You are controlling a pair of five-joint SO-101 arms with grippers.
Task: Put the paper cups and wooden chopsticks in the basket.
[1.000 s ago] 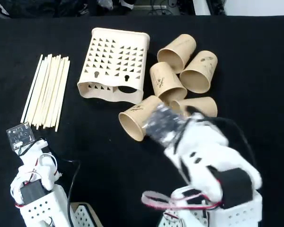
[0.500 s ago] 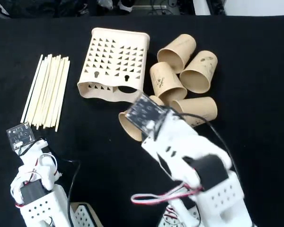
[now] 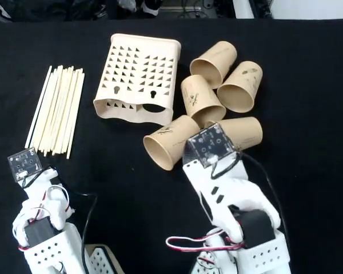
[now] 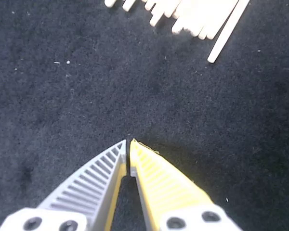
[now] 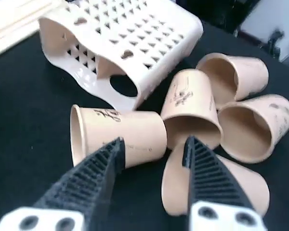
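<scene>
left gripper sits low over the black table, jaws pinched together with nothing between them. ends of the wooden chopsticks lie well apart from its tips.

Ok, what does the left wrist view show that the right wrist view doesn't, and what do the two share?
Left wrist view, not the right: the left end effector, shut, tips together above the table, short of the ends of the chopsticks. Right wrist view, not the left: the right end effector, open, over the nearest cup of five lying on their sides, with the basket beyond them. Shared: the black table, and probably the chopsticks, a pale blurred strip at the right wrist view's edge.
</scene>
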